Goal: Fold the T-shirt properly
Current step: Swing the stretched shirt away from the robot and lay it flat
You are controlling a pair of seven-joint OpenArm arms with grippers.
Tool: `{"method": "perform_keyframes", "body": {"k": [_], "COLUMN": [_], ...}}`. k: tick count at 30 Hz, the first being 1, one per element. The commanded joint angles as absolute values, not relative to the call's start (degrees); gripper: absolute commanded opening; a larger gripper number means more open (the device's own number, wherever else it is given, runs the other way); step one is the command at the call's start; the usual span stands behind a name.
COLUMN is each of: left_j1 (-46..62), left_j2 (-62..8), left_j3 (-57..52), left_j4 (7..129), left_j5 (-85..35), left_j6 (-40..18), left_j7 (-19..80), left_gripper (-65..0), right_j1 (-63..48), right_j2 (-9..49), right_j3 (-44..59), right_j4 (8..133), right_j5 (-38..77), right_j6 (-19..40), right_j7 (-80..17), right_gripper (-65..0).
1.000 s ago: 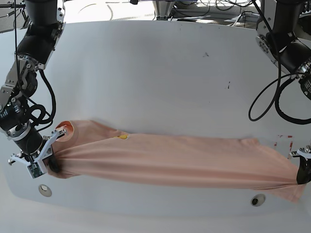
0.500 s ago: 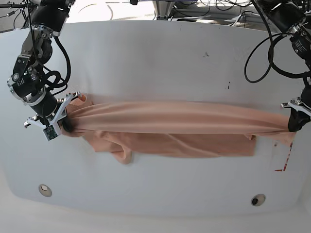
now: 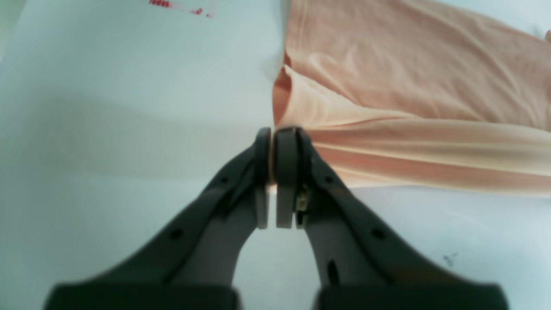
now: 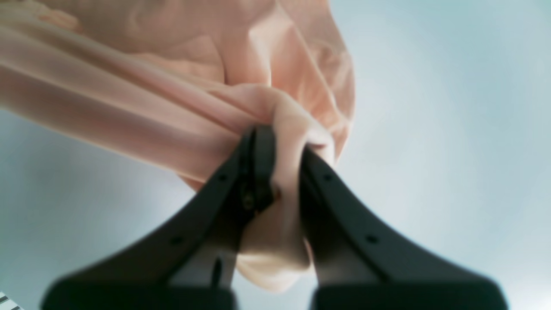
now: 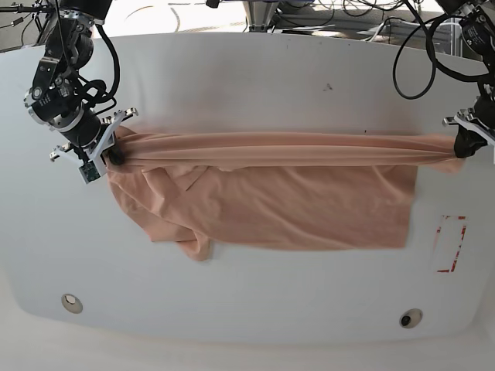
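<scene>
Both the left gripper and right gripper were clamped on the peach T-shirt, stretched mid-fold across the table; later folds remained.

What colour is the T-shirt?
Salmon pink, plain on the side showing; the T-shirt shows best in the base view.

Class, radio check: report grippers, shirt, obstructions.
Left gripper and right gripper shut on T-shirt. Top edge taut between them, rest draped on table. Nothing obstructing.

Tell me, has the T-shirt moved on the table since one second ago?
Yes. The T-shirt moved toward the table's far edge, away from the two round holes near the front.
</scene>
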State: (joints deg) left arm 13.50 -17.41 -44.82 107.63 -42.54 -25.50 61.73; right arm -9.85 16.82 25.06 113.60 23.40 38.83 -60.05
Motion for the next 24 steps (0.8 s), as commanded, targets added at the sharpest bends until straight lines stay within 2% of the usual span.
{"method": "perform_keyframes", "body": {"k": [1,6,24], "left_j1": [14.2,17.3,25.1], "left_j2": [-18.9,-21.4,-23.6], "left_j3": [-46.1,-46.8,-48.4], "left_j4": [108.6,108.6,108.5], "left_j5": [-42.5,-42.6,-42.3], "left_j6": [-26.3,-27.3,-30.2], "left_j7": [60.0,60.0,60.0], "left_gripper": [-65.0,-65.0,-65.0], "right_j1": [-11.0,-15.0,-25.9], "right_j2": [17.7,16.1,15.9], "right_j3": [25.6,25.7,25.7], "right_j4": [115.1,115.2,115.0], "right_j5": [23.3,24.6,28.4], "right_j6": [38.4,38.4,38.4], "right_j7": [-58.8,-58.8,-58.8], "right_gripper": [-64.8,-64.8,-65.0]}}
